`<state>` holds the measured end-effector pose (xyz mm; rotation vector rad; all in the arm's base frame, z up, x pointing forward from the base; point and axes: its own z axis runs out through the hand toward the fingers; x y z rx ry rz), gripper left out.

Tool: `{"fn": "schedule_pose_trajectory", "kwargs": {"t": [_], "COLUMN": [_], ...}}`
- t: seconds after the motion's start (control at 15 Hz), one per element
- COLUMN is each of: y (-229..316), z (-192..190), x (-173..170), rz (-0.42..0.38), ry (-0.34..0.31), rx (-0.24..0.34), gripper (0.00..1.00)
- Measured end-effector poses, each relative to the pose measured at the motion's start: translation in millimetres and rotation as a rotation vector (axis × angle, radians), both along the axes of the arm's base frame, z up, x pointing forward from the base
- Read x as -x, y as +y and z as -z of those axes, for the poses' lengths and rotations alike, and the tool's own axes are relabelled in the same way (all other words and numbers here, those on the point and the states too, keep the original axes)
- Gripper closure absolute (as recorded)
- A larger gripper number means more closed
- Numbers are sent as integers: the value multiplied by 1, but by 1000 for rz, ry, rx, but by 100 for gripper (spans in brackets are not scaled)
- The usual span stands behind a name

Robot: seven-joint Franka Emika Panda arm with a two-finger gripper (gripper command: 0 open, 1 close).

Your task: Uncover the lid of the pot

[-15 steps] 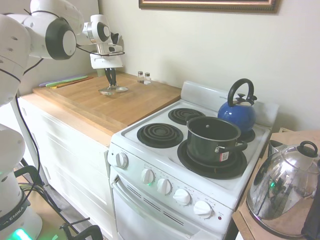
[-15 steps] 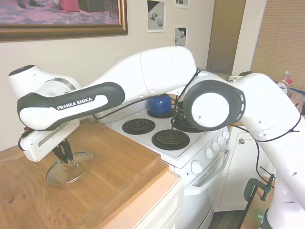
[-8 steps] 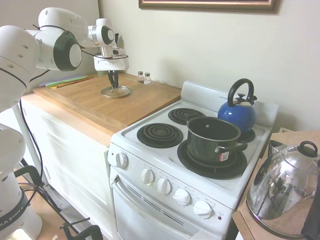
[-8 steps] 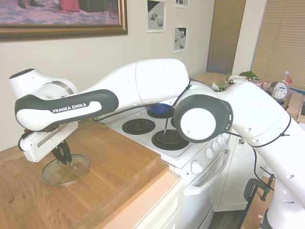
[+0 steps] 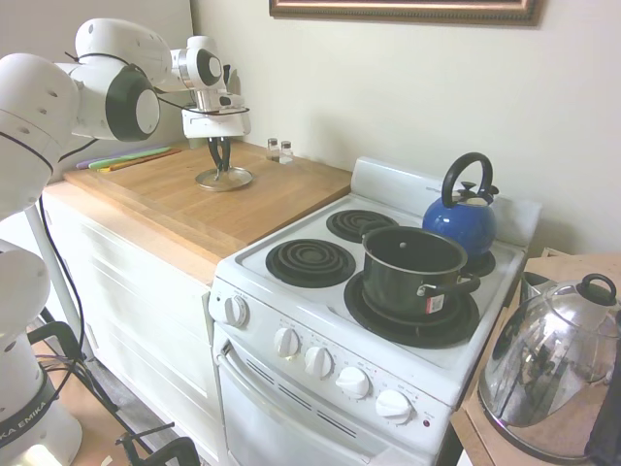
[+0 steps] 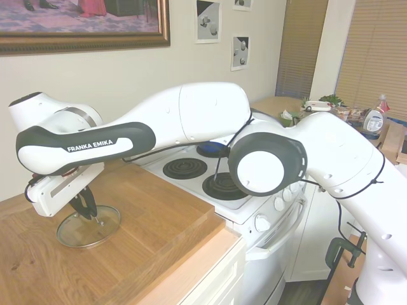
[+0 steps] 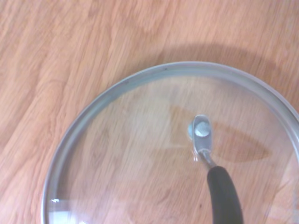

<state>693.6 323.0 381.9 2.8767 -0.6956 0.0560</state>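
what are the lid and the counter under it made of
Lid: clear glass, the wood grain shows through it; its rim looks like brushed metal, and the handle is black, probably plastic. Counter: wood, seemingly butcher block, with visible grain and a matte finish.

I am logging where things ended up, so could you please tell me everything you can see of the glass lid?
The lid is a round disc of clear glass with a silver metal rim and a black loop handle on a metal bracket. It lies flat, handle up, on the wooden countertop, off the pot. The gripper is directly over its handle; whether it grips cannot be told.
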Motion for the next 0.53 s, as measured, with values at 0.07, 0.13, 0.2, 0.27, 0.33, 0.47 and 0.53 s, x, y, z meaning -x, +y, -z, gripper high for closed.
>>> {"fn": "schedule_pose_trajectory", "kwargs": {"t": [0.07, 0.13, 0.2, 0.27, 0.33, 0.47, 0.53], "y": [1, 4, 7, 12, 18, 27, 26], "z": [-3, -6, -8, -11, -15, -28, -34], "x": [0, 1, 2, 3, 4, 7, 9], "rz": [-5, -11, -18, -30, -50, -90, -95], "ry": [-5, -9, -14, -32, -68, -148, -176], "rx": [-4, -6, -5, 6, 28, 77, 92], "gripper": [0, 0, 0, 0, 0, 0, 0]}}
